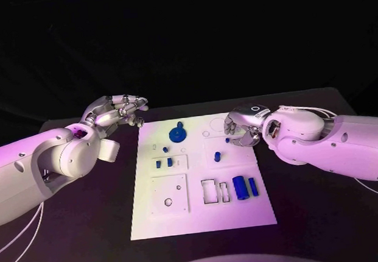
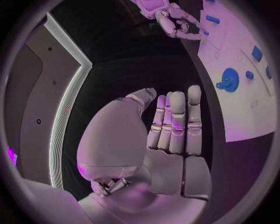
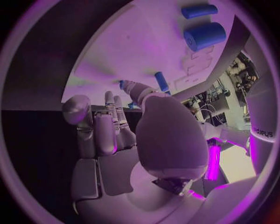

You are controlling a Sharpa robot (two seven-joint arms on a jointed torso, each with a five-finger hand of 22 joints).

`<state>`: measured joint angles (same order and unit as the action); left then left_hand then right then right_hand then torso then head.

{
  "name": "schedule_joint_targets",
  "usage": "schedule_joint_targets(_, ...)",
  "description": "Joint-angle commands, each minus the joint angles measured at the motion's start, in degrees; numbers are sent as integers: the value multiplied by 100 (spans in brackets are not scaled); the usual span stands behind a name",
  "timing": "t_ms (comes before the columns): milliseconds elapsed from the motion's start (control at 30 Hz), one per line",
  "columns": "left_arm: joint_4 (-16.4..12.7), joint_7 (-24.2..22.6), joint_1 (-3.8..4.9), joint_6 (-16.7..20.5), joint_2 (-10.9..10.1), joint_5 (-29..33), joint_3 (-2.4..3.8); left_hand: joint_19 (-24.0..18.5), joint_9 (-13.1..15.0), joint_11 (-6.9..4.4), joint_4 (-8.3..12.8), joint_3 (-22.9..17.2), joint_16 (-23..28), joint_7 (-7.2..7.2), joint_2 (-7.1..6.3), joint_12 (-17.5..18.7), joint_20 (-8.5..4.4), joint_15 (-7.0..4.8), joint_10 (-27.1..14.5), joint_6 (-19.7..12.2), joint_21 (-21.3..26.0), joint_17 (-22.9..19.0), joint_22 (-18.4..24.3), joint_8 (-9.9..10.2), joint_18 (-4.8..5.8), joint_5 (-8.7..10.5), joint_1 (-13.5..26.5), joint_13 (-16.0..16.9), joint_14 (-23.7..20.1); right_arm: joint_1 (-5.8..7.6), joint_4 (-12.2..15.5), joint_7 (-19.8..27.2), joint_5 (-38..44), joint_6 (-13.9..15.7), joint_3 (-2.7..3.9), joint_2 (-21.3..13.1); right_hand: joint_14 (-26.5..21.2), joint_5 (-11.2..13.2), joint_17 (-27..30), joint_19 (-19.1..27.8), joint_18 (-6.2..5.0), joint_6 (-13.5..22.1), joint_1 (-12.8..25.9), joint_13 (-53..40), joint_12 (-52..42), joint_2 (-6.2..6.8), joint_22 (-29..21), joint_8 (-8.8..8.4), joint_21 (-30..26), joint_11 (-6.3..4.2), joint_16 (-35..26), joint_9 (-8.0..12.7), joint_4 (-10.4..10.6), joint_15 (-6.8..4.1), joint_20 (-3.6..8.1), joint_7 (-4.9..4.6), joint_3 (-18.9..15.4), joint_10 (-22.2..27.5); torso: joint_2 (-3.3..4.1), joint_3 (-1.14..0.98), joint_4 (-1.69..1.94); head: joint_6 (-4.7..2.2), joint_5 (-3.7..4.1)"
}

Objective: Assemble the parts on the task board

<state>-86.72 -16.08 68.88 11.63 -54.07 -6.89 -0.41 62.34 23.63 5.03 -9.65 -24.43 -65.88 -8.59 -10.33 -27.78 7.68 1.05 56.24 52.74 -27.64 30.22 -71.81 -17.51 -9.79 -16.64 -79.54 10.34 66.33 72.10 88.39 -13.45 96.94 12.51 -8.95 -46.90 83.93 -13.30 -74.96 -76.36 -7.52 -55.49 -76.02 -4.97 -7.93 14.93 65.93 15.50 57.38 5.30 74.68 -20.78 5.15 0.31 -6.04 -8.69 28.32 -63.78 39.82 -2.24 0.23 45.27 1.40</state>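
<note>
there is one white task board (image 1: 205, 221) on one black table (image 1: 328, 224). on the board lie eight blue parts that can be counted in the head view. one is a round gear-like disc (image 1: 177, 134) near the board's far edge. two small pegs (image 1: 163, 163) sit side by side toward the board's left side, and one tiny piece (image 1: 166, 149) lies between them and the disc. one short peg (image 1: 217, 157) lies right of the board's middle. one thick cylinder (image 1: 240, 188) and one thin rod (image 1: 253, 187) lie side by side near the board's right edge. two hands are present: one left hand (image 1: 117, 112) beside the board's far left corner, and one right hand (image 1: 242, 127) over its far right part.
</note>
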Motion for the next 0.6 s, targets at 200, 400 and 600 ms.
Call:
schedule_joint_targets(200, -22, -81, 1, -64, -4, 77, 3, 16, 7, 20, 12, -18, 44, 8, 12, 19, -42, 10, -8, -54, 31, -12, 13, -22, -60, -40, 32, -10, -35, -77, -86, -83, 217, -93, -3, 135, 418, 56, -270, -68, 100, -122, -81, -35, -28, -50, 180, -4, 197, -25, 152, -19, -9, -7, -3, 30, 198, -156, -2, 5, 1, 46, -25)
schedule_joint_targets(400, -16, -67, 1, -76, 7, 77, 2, 16, 7, 21, 12, -17, 46, 7, 11, 21, -41, 11, -11, -56, 34, -13, 14, -22, -59, -40, 32, -11, -36, -102, -148, -78, 209, -121, -4, 210, 410, 218, -283, -63, 110, -191, -115, -55, 0, -94, 296, 9, 303, -43, 242, -46, -25, -23, 10, 51, 433, -235, -8, 8, -2, 59, -35)
schedule_joint_targets(600, -11, -46, 1, -80, 6, 77, 1, 17, 9, 23, 13, -18, 51, 6, 11, 25, -41, 13, -19, -61, 40, -17, 19, -22, -59, -41, 33, -14, -36, -130, -186, -65, 197, -150, -5, 285, 405, 199, -292, -67, 120, -285, -123, -92, -2, -158, 400, 57, 399, -77, 315, -99, -53, -44, 24, 82, 638, -354, -9, 6, -3, 69, -48)
